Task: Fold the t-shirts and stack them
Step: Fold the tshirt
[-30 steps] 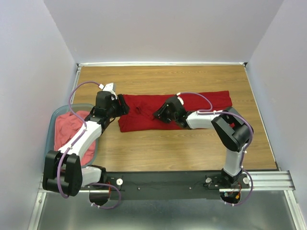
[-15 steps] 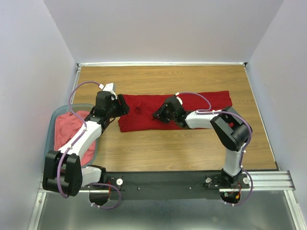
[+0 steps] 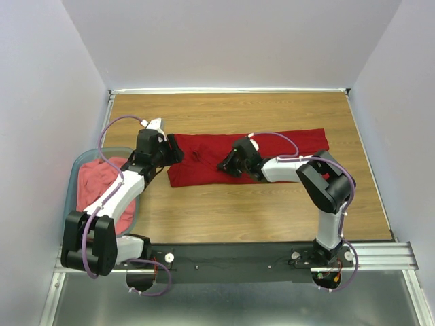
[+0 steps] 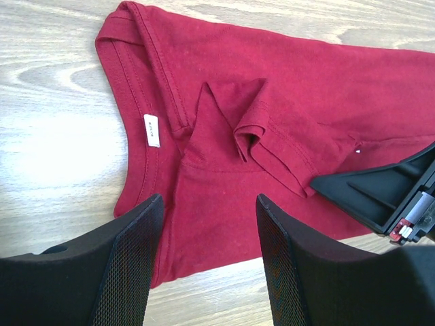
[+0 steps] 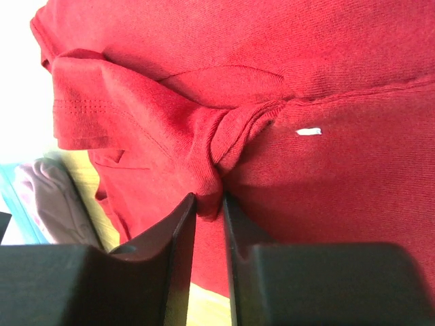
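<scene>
The crimson t-shirt (image 3: 204,163) lies stretched across the middle of the wooden table, its collar end to the left. In the left wrist view it (image 4: 272,88) shows its white neck label (image 4: 151,129) and a folded-in sleeve. My left gripper (image 3: 173,148) is open and empty, low over the shirt's left edge (image 4: 209,224). My right gripper (image 3: 224,163) is shut on a bunched fold of the crimson shirt (image 5: 211,197) near its middle. The coral-pink t-shirt (image 3: 95,187) lies crumpled in the tub at the left.
The translucent blue-grey tub (image 3: 76,166) stands at the table's left edge beside my left arm. White walls close in the table on the left, back and right. The black mounting rail (image 3: 231,258) runs along the near edge.
My right gripper has stayed nearly in place, closing further on the cloth. The left arm has barely moved.
</scene>
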Robot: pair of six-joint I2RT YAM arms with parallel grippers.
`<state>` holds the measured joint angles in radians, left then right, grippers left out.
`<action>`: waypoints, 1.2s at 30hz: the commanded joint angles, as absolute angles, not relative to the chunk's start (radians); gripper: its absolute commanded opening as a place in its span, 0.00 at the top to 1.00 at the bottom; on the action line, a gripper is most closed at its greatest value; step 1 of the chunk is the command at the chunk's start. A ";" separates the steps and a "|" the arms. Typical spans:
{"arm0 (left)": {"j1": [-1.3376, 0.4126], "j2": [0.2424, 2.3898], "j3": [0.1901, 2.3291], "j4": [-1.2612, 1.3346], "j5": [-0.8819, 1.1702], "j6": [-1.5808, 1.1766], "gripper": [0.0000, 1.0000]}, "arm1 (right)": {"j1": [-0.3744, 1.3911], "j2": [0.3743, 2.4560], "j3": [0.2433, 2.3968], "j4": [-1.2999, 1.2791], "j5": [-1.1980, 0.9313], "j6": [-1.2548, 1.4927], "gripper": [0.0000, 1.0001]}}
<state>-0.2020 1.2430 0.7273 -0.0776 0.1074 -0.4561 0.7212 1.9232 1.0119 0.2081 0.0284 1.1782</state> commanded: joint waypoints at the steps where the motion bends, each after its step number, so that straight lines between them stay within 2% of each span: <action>1: -0.195 1.250 0.718 -0.080 0.129 -0.449 0.35 | 0.733 1.934 1.038 0.169 0.034 1.164 0.76; 4: -0.195 1.258 0.718 -0.080 0.132 -0.449 0.35 | 0.733 1.927 1.045 0.166 0.034 1.154 0.80; 7: -0.195 1.270 0.722 -0.080 0.137 -0.453 0.35 | 0.733 1.911 1.049 0.161 0.035 1.146 0.91; 11: -0.196 1.298 0.733 -0.080 0.136 -0.459 0.36 | 0.733 1.888 1.061 0.149 0.049 1.111 0.95; 18: -0.202 1.364 0.764 -0.081 0.152 -0.492 0.45 | 0.715 1.853 1.114 0.098 0.089 1.034 0.96; 29: -0.270 1.494 0.862 -0.095 0.121 -0.531 0.39 | 0.629 1.884 1.166 0.091 0.028 0.980 0.96; 36: -0.317 1.569 0.930 -0.112 0.068 -0.538 0.39 | 0.578 1.937 1.215 0.091 -0.089 0.928 0.96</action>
